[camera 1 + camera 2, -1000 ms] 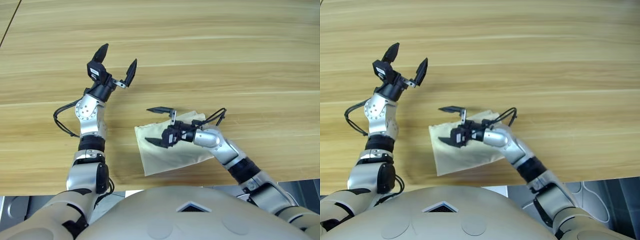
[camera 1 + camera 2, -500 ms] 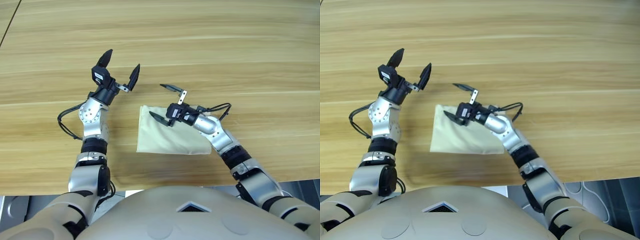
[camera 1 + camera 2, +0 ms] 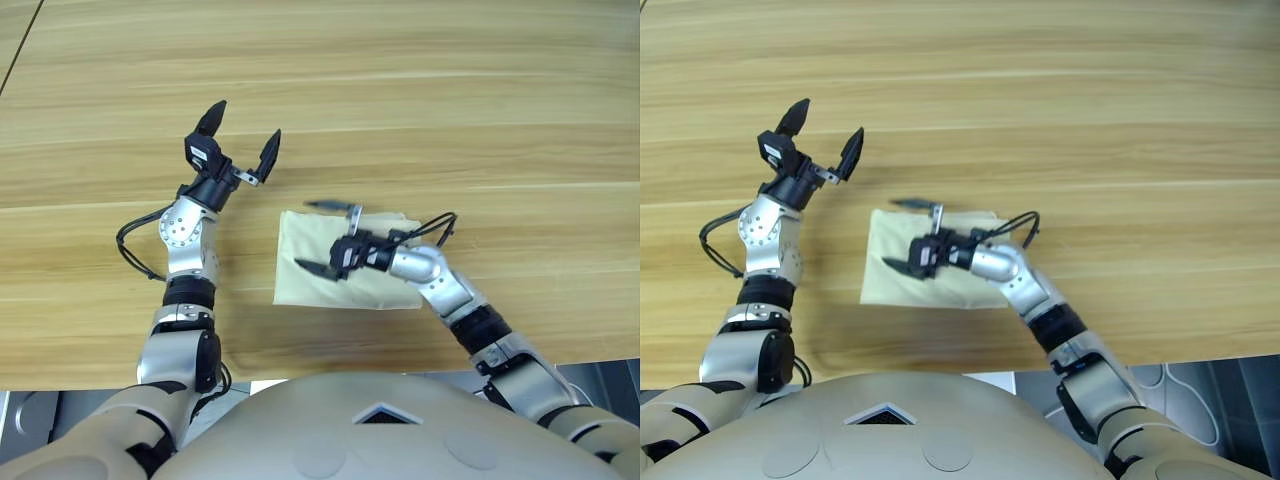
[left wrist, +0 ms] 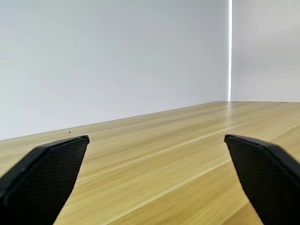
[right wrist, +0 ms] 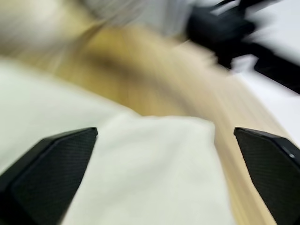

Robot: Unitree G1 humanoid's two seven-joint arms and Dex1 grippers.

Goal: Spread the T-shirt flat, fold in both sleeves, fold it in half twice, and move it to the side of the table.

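Note:
The T-shirt (image 3: 300, 278) is a cream cloth folded into a small rectangle, lying flat on the wooden table (image 3: 420, 90) near its front edge; in the right wrist view the T-shirt (image 5: 140, 178) spreads out close under the camera. My right gripper (image 3: 327, 237) hangs open just over the cloth's middle, nothing between its fingers (image 5: 51, 164). My left gripper (image 3: 240, 140) is raised off the table to the cloth's far left, open and empty, with its fingertips (image 4: 47, 164) pointing away over the table.
Bare wooden table stretches away beyond and to both sides of the cloth. The table's front edge (image 3: 300, 372) runs just in front of the cloth, close to my arms. A pale wall (image 4: 117, 56) stands behind the far end of the table.
The T-shirt slid away from the front edge and squared up, then stayed put. My right gripper stayed open over it. The left arm shifted slightly right.

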